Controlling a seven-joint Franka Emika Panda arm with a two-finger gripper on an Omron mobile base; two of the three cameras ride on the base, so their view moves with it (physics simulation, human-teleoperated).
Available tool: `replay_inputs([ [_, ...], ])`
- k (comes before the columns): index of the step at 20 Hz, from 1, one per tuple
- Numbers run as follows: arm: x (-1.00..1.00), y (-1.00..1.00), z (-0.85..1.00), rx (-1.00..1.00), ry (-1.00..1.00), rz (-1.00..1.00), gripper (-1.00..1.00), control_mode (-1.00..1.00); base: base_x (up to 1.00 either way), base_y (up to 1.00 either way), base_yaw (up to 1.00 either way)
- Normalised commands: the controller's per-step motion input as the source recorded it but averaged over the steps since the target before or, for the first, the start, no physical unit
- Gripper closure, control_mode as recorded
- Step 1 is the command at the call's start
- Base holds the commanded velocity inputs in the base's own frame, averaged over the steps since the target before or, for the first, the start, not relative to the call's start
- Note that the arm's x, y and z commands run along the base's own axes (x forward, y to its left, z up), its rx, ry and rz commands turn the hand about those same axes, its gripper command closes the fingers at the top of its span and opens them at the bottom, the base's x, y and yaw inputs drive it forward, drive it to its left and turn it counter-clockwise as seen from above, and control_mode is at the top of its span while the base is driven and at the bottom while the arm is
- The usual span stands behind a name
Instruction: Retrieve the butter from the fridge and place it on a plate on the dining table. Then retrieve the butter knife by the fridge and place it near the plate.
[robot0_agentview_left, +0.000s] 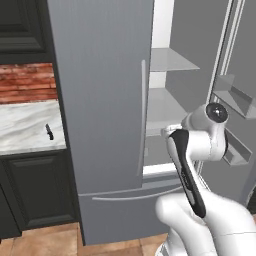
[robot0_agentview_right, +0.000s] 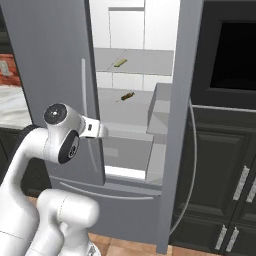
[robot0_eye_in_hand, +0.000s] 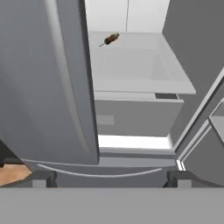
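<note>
The grey steel fridge (robot0_agentview_left: 100, 100) stands with its left door shut and its right door (robot0_agentview_right: 182, 100) swung open on a white interior. The butter (robot0_agentview_right: 120, 62), a small pale tan stick, lies on an upper shelf. My gripper (robot0_eye_in_hand: 111, 179) is open and holds nothing. It hovers in front of the fridge at lower-shelf height, aimed into the opening beside the shut door's edge. The butter knife (robot0_agentview_left: 49, 131) lies on the marble counter left of the fridge. The plate and the dining table are out of view.
A small brown bottle-like item (robot0_eye_in_hand: 109, 39) lies on the shelf below the butter's. Shelf bins line the open door (robot0_agentview_left: 235, 100). Dark cabinets (robot0_agentview_right: 225, 165) stand right of the fridge. The bottom drawer (robot0_agentview_left: 125, 210) is shut.
</note>
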Motion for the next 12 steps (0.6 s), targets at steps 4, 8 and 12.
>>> replay_inputs([
  [4,0.23,0.41,0.36,0.0,0.0,-0.11,-1.0,-1.0,0.0,0.0,0.0],
  [8,0.48,0.22,-0.03,0.02,0.0,-0.03,-1.0,-1.0,0.0,0.0,0.0],
  [12,0.54,0.2,0.07,0.14,-0.03,0.03,-1.0,-1.0,0.0,0.0,0.0],
])
